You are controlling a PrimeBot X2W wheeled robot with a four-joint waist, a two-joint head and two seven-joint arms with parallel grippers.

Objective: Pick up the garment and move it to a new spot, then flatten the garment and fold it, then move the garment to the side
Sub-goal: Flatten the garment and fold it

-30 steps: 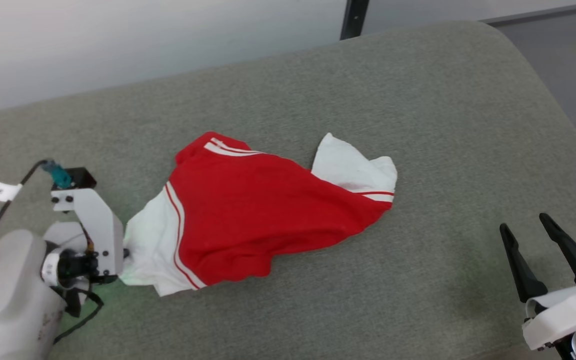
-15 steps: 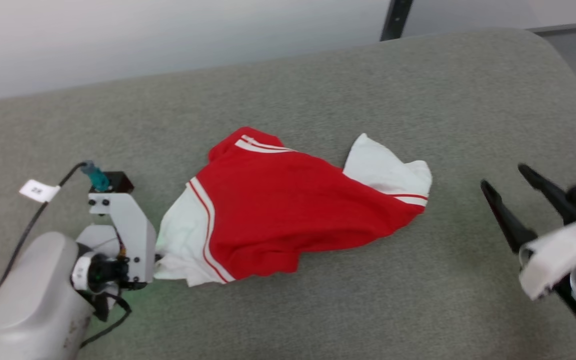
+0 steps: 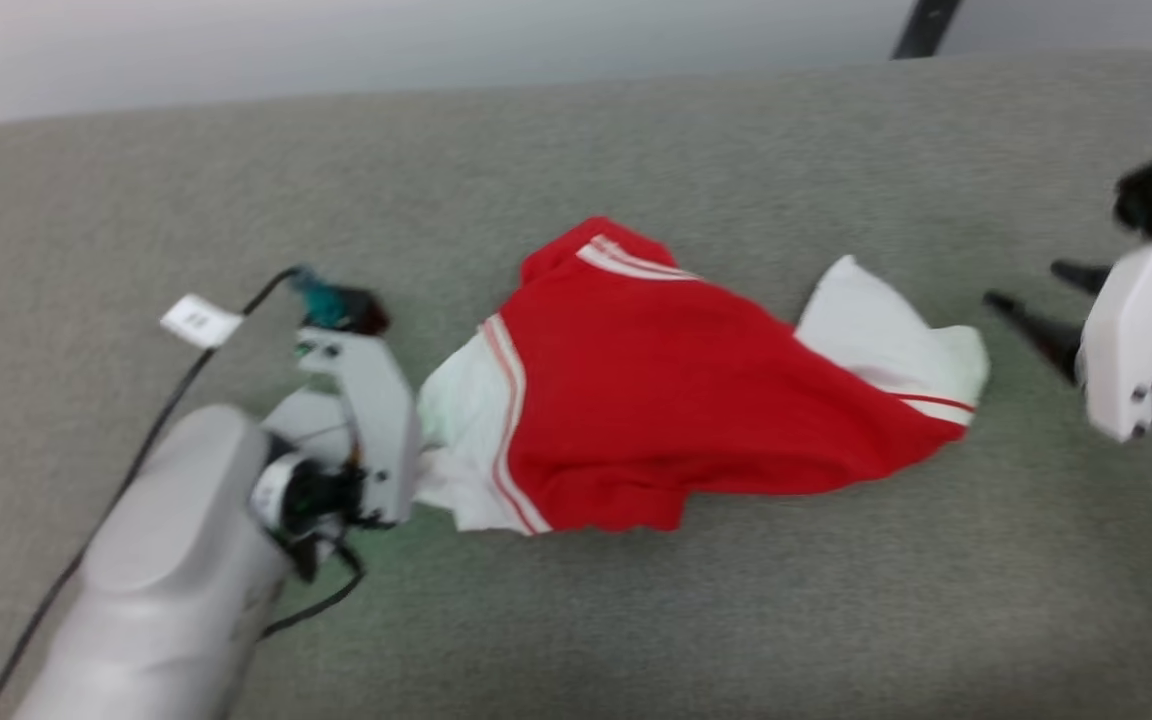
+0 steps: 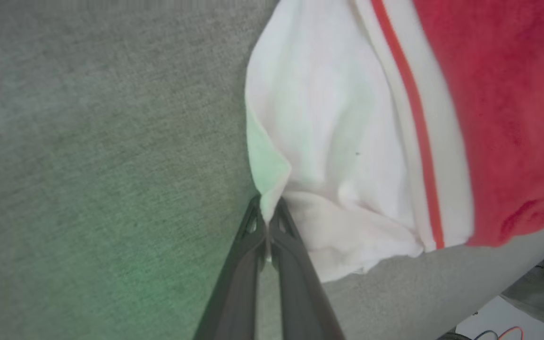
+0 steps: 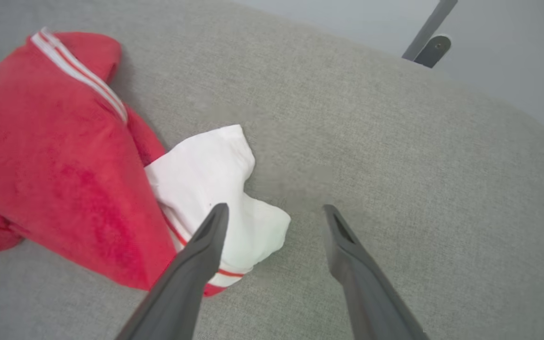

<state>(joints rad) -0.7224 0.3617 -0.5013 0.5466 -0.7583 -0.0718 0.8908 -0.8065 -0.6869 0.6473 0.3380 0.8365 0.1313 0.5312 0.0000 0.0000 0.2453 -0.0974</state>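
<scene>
The garment (image 3: 696,400) lies bunched on the gray pad (image 3: 636,620), the left gripper (image 4: 266,215) pinches one white corner, and the right gripper (image 5: 274,208), spread wide just by the other white end, likely must grab that end next so both can pull it flat.

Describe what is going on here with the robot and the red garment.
A two-armed robot is working on a red-and-white garment that lies rumpled on a grey padded surface. Its left claw is shut on a corner of one white end. Its right claw is open and hovers by the other white end, gripping nothing. The garment is not yet flattened or folded.
</scene>
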